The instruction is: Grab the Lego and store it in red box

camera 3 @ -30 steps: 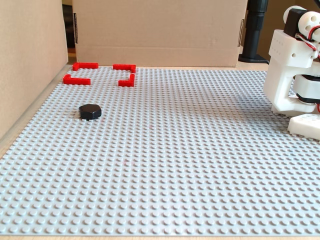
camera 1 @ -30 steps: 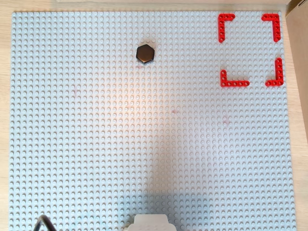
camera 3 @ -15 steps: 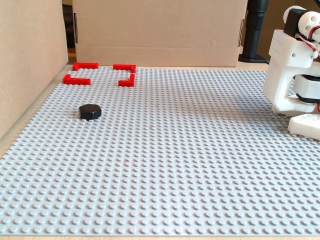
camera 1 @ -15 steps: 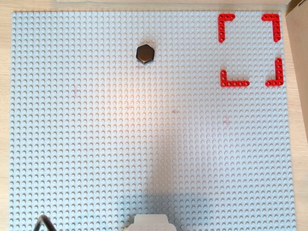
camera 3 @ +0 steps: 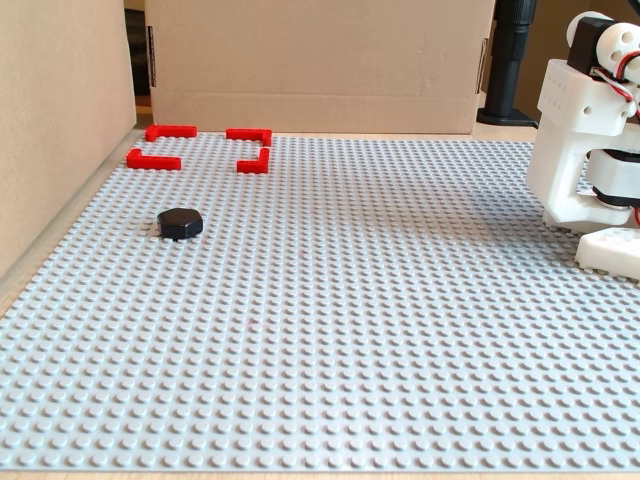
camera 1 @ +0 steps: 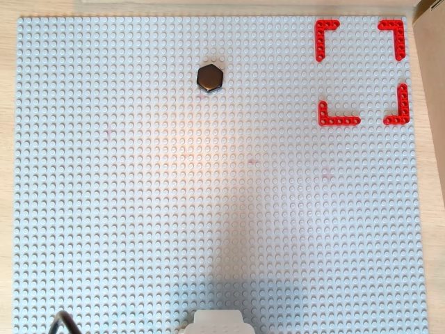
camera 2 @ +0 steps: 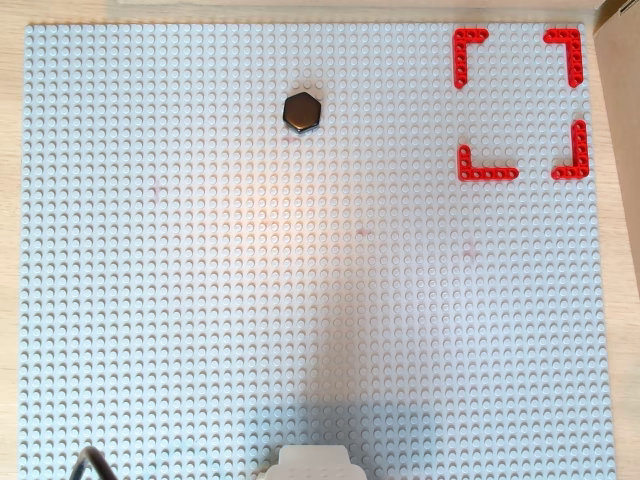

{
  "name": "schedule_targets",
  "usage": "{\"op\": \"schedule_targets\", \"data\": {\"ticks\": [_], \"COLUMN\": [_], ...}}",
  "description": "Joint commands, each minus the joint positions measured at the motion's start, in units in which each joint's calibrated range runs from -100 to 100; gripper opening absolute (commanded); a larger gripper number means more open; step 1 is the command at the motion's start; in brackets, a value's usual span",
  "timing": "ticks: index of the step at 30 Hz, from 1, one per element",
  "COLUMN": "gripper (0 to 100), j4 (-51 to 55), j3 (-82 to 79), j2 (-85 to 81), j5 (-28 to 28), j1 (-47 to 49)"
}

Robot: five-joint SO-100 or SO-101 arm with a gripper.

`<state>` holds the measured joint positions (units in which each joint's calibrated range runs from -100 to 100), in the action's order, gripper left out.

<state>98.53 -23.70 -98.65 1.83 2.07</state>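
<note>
The Lego (camera 1: 210,78), a small dark hexagonal piece with a glossy flat top, sits on the grey studded baseplate (camera 1: 139,209) in both overhead views (camera 2: 302,112), upper middle. In the fixed view it lies at the left (camera 3: 181,222). The red box, four red L-shaped brackets forming a square outline, is at the top right in both overhead views (camera 1: 338,120) (camera 2: 487,173) and at the far left in the fixed view (camera 3: 155,160); nothing lies inside it. Only the white arm body (camera 3: 580,140) shows, far from the Lego. No gripper fingers are visible.
Cardboard walls stand along the left (camera 3: 60,120) and back (camera 3: 320,60) of the baseplate in the fixed view. The white arm base (camera 1: 215,323) shows at the bottom edge of the overhead views, with a dark cable (camera 1: 62,320) at the bottom left.
</note>
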Motion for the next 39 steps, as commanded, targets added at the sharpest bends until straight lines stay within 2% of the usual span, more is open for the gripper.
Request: {"op": "schedule_targets", "data": {"ticks": [1,16,22,25,32,39], "gripper": [2,2,3,5,6,6], "j4": [0.33,0.24,-4.5,-5.81,-0.9,-0.72], "j3": [-0.02,-0.02,8.25,12.88,22.98,22.98], "j2": [-0.59,-0.42,0.77,4.83,26.53,41.19], "j5": [-0.27,-0.48,-5.9,-7.56,-8.08,-8.24], "j1": [0.27,0.35,1.46,4.89,12.03,12.41]}}
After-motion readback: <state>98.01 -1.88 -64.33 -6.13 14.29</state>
